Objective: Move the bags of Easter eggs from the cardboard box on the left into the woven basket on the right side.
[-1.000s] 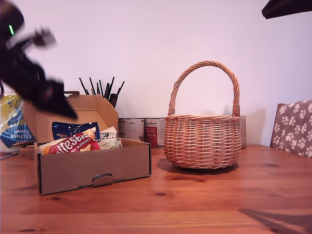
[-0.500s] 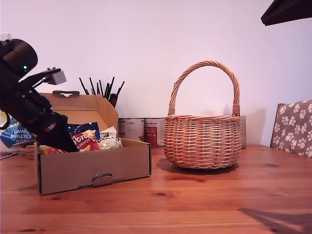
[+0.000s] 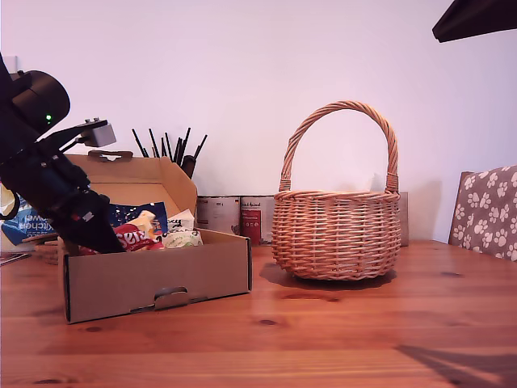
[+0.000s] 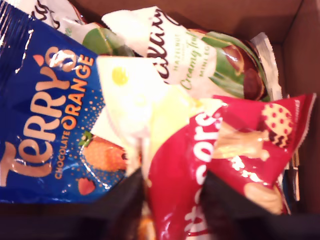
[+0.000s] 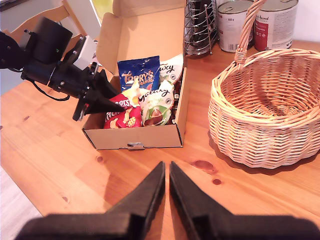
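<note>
The cardboard box (image 3: 153,279) (image 5: 135,136) stands open at the exterior view's left, flap up. In it lie a red bag (image 3: 133,236) (image 4: 185,165) (image 5: 122,119), a blue "Terry's" bag (image 3: 129,214) (image 4: 45,115) (image 5: 140,77) and a pale white-green bag (image 3: 184,238) (image 4: 200,60) (image 5: 157,102). My first gripper (image 3: 101,238) (image 4: 175,210) (image 5: 116,96) reaches down into the box, open, its fingers either side of the red bag's end. The woven basket (image 3: 335,234) (image 5: 260,135) stands at the exterior view's right, nothing showing inside. My second gripper (image 5: 167,165) hangs shut high over the table.
Tins (image 3: 240,217) (image 5: 275,22) and a holder of black sticks (image 3: 174,149) (image 5: 200,27) stand behind the box and basket. A kitchen towel pack (image 3: 20,214) is at the exterior view's far left. A paw-print chair back (image 3: 485,210) sits at its right edge.
My first arm has come down from above the box into it. Its fingers now sit at the red bag, which has been pushed lower among the others.
</note>
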`<state>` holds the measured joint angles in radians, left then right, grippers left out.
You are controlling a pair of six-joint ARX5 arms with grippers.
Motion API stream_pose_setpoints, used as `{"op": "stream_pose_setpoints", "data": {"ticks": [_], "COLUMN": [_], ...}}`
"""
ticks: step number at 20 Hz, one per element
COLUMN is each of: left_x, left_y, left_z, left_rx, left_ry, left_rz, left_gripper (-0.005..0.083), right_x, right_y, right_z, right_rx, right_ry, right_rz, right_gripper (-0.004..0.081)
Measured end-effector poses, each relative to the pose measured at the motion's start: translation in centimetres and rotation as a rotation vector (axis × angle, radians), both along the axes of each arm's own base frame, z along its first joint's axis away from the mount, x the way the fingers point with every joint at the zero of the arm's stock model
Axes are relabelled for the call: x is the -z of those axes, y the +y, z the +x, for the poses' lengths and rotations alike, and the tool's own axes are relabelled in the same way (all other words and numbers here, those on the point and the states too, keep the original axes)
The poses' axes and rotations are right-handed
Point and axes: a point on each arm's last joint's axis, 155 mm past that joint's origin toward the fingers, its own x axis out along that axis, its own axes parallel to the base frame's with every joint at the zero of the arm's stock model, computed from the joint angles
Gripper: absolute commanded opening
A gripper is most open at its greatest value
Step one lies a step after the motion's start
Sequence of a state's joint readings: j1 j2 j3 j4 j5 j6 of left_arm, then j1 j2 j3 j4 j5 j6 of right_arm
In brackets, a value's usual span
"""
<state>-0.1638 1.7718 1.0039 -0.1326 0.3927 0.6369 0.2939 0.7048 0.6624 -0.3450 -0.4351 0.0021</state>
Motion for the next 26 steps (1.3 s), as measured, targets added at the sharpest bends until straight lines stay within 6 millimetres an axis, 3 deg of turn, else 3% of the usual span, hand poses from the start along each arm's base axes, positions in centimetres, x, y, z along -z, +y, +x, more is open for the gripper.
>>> {"op": "stream_pose_setpoints", "data": {"ticks": [5, 7, 8, 12, 14, 18, 22, 24, 26], "left_x": [0.0, -0.9, -2.1, -10.1, -13.2, -15.0, -18.1, -19.7, -20.0], "left_y": [-0.1, 0.0, 0.0, 0.0, -0.7, -4.1, -9.6, -12.3, -14.8], "left_z": [-0.1, -0.2, -0.1, -0.2, -0.6, -1.4, -2.2, -2.5, -2.4], "left_rx": [0.002, -0.002, -0.002, -0.021, -0.022, 0.014, 0.080, 0.124, 0.136], "left_ry": [0.003, -0.013, -0.037, -0.213, -0.258, -0.196, -0.222, -0.285, -0.334], "left_rz": [0.003, 0.004, 0.000, -0.050, -0.131, -0.342, -0.508, -0.553, -0.578], "left_gripper": [-0.0019, -0.0019, -0.0019, -0.0019, -0.0019, -0.0019, -0.0019, -0.0019, -0.0019], "right_x": [0.0, 0.0, 0.0, 0.0, 0.0, 0.0, 0.0, 0.2, 0.2], "right_y": [0.0, 0.0, 0.0, 0.0, 0.0, 0.0, 0.0, -0.9, -2.5], "right_z": [0.0, 0.0, 0.0, 0.0, 0.0, 0.0, 0.0, 0.7, 1.4], "right_rx": [0.000, 0.000, 0.000, 0.000, 0.000, 0.000, 0.001, 0.062, 0.158], "right_ry": [0.000, 0.000, 0.000, 0.000, 0.000, 0.000, 0.000, 0.000, -0.009], "right_rz": [0.000, 0.000, 0.000, 0.000, 0.000, 0.000, 0.000, -0.015, -0.039], "right_gripper": [-0.0010, -0.0010, -0.0010, -0.0010, -0.0010, -0.0010, -0.0011, -0.0011, -0.0011]}}
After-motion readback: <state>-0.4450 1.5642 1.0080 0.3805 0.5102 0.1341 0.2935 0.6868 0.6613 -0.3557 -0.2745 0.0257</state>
